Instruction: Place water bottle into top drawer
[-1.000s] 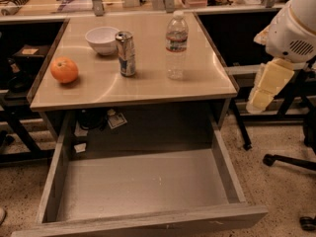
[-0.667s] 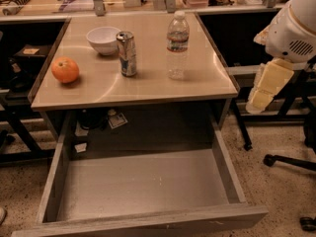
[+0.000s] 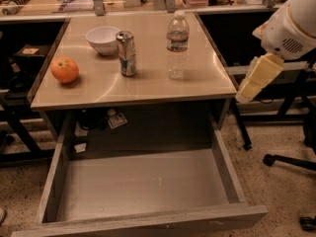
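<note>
The water bottle (image 3: 177,43) stood upright on the table (image 3: 148,90), well apart from the gripper (image 3: 256,79) and farther back than it, nothing holding it. The gripper hung off the table's right edge, pointing down, carrying nothing. Honestly couldn't tell if it was spread or pressed together. The top drawer (image 3: 143,184) sat pulled all the way out, below the gripper and nearer the camera, probably so the bottle could drop straight in. Past the bottle from the gripper were a can (image 3: 127,53), a bowl (image 3: 103,38) and an orange (image 3: 64,69).
</note>
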Controlling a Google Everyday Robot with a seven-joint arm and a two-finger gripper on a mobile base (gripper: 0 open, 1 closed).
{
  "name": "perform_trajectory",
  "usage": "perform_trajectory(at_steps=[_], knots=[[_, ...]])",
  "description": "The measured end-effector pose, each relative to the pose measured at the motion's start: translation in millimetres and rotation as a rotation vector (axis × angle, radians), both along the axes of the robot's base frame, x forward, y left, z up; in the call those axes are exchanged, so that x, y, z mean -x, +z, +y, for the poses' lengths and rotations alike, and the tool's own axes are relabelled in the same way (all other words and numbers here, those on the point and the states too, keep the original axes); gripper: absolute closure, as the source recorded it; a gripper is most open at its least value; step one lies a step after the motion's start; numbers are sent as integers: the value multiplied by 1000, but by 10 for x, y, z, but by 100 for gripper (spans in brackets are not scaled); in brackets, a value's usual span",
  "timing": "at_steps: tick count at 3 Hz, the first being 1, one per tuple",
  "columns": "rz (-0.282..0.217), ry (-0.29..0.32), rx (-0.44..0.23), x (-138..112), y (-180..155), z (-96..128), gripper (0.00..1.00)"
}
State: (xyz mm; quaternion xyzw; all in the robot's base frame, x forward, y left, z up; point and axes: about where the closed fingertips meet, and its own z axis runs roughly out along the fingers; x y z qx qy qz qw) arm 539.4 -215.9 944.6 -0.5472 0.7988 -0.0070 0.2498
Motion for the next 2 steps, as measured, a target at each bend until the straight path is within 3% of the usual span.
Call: perform_trajectory(at_steps=[1, 2], knots=[[-14, -48, -82, -457, -10, 59, 0], [-14, -46, -82, -466, -9, 68, 0]])
